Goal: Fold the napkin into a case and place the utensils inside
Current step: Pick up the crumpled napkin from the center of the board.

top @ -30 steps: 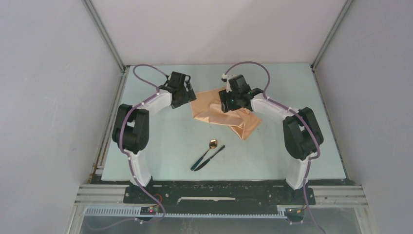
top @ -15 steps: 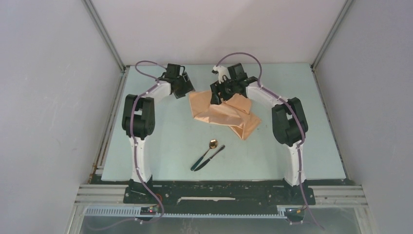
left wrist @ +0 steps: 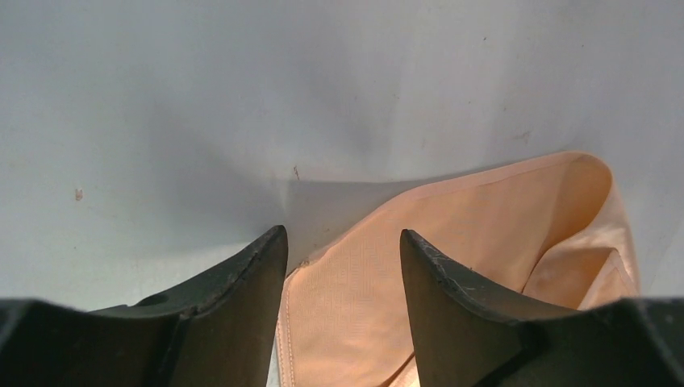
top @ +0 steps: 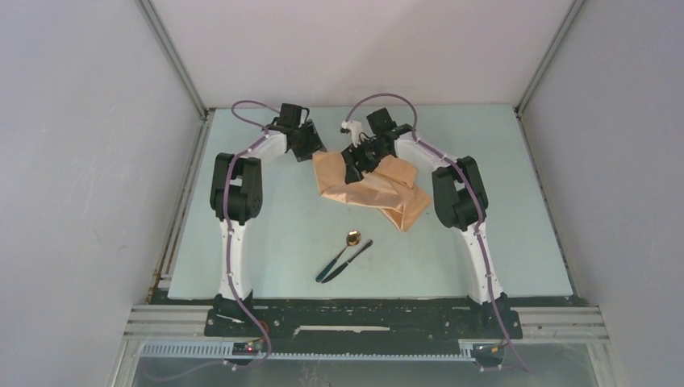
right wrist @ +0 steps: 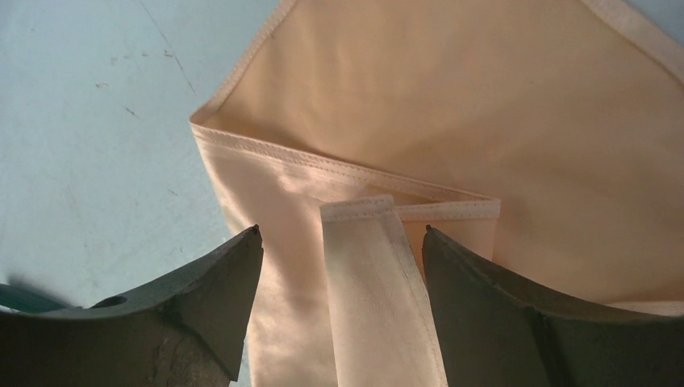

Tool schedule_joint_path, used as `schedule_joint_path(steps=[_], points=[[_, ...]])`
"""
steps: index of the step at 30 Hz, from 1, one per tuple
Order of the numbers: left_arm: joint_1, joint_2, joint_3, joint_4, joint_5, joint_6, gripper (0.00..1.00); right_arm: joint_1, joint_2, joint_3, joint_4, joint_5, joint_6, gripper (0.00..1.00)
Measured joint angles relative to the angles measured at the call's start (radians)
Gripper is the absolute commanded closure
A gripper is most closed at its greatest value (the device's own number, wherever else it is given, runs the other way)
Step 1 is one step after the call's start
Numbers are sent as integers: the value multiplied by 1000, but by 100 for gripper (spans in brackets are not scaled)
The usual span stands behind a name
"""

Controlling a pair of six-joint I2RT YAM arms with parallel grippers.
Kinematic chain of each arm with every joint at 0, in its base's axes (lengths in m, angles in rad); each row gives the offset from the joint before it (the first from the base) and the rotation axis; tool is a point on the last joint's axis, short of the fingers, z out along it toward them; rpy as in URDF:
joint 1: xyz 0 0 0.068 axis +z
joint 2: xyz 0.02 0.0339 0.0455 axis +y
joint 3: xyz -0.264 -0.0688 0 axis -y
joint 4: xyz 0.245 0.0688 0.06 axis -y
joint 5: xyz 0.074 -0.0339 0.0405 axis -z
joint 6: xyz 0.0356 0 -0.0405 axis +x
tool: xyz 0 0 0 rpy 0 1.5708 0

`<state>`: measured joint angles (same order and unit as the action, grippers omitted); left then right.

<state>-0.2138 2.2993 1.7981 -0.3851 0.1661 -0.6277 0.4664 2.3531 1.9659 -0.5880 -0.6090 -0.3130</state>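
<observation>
Pale matte table (top: 266, 242); crumpled peach woven napkin (top: 385, 197); slim spoon (top: 352, 239), gold bowl.

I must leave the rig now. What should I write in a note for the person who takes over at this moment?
Left tool: open, low at the far left corner of the napkin, with the cloth edge between its fingers, not clamped.
Right tool: open, over a narrow folded strip on the napkin's far side.
Napkin: loosely folded and rumpled at the far middle of the table; no case formed.
Spoon and dark knife: side by side on the table nearer the arm bases, apart from the napkin.
Done: nothing finished.
Left: fold the case, then put both pieces inside.
</observation>
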Motion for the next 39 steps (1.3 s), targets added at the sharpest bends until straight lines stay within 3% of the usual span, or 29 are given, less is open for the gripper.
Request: schedule_joint_path(steps=[4, 7, 15, 21, 24, 25, 31, 39], points=[[3, 7, 9, 0, 7, 1, 44, 0, 7, 1, -26, 19, -14, 15], [5, 17, 18, 0, 16, 2, 55, -1, 10, 10, -31, 25, -21, 14], [17, 32, 24, 0, 34, 2, 74, -7, 58, 82, -67, 4, -37, 31], [24, 35, 24, -2, 51, 3, 97, -11, 60, 82, -82, -28, -41, 63], [28, 35, 22, 5, 56, 2, 100, -20, 59, 76, -67, -51, -25, 97], [30, 34, 17, 11, 59, 0, 100, -23, 56, 68, -56, -53, -20, 100], [72, -79, -169, 102, 100, -39, 100, -85, -59, -117, 65, -88, 124, 100], [150, -485, -448, 199, 106, -154, 100, -196, -568, -510, 295, 35, 353, 100]])
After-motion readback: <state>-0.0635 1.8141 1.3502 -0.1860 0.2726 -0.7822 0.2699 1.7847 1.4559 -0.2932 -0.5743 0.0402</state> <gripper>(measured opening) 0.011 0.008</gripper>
